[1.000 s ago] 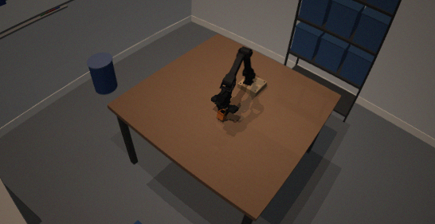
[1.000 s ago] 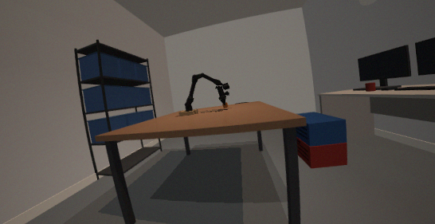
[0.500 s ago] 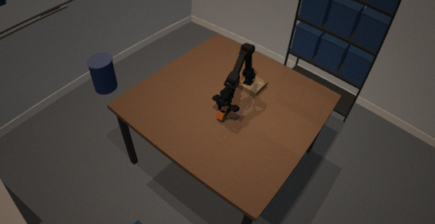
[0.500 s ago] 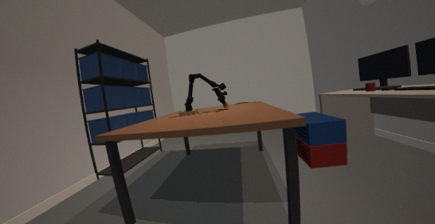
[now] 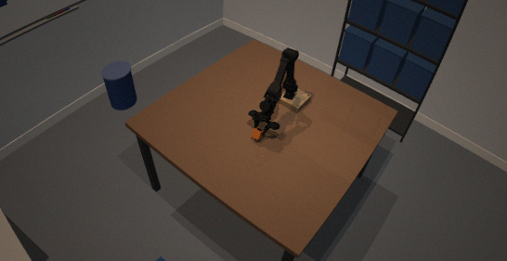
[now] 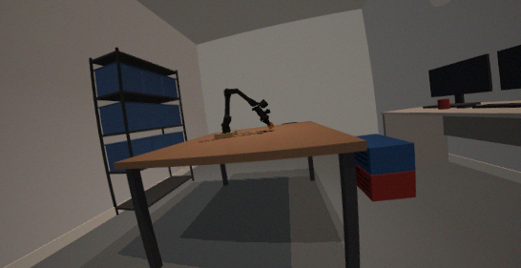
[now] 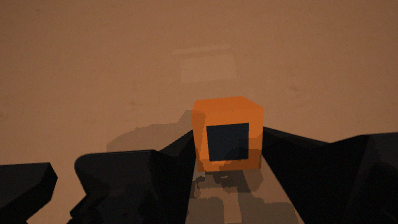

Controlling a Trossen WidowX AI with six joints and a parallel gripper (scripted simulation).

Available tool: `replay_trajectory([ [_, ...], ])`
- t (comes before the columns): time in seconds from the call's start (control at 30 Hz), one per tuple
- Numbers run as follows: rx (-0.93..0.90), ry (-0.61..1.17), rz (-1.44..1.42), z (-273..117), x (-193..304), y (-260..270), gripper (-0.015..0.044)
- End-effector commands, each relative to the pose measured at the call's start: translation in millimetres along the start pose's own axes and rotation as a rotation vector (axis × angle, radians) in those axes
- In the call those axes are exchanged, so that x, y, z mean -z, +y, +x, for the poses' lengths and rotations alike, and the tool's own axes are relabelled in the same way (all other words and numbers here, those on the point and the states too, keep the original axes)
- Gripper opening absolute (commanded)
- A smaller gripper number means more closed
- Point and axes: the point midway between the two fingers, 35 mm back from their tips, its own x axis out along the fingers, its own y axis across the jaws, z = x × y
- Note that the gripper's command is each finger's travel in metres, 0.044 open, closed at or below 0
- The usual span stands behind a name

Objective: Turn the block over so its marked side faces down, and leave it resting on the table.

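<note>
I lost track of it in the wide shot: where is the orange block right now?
The orange block sits clamped in the gripper, near the middle of the table, its dark marked face toward the wrist camera.

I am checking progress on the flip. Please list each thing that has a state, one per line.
gripper: shut on the orange block.
orange block: held between the gripper's fingers, dark marked side facing the wrist camera, not yet facing down.
arm: bent forward and down from its base, over the table.
</note>
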Motion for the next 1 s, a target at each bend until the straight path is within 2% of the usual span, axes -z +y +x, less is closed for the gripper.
replay_trajectory([
  [0.0, 0.004, -0.055, -0.001, 8.3, 0.7, 0.2, 0.0000],
  [0.47, 0.004, -0.276, -0.006, 28.8, 6.2, 1.8, 0.0000],
  [0.97, 0.006, -0.500, 0.001, 22.8, 18.4, -1.3, 0.0000],
])
